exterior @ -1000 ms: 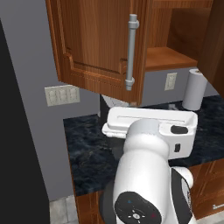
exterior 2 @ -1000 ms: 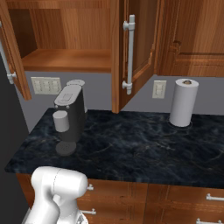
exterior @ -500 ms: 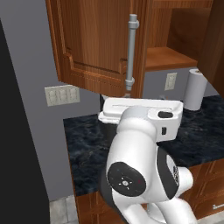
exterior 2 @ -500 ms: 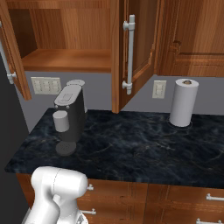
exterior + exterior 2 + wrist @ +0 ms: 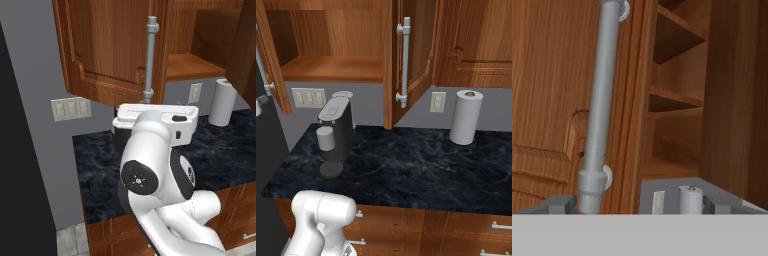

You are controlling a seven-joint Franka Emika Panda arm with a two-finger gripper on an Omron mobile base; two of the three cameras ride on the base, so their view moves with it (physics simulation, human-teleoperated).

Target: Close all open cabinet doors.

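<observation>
Cabinet doors (image 5: 411,60) ajar, handle (image 5: 601,105) close before hand (image 5: 634,205), fingers apart

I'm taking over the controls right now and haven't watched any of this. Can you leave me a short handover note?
Hand: its fingertips sit at the bottom of the hand view, close to the left cabinet door and beside its silver bar handle; it is open.
Doors: the left cabinet door stands swung out over the counter. The right door of the same cabinet is open too, with bare shelves showing between them.
Done: no door is closed yet.
Left: push both doors shut. The coffee machine and paper towel roll sit below, out of the doors' swing.
</observation>
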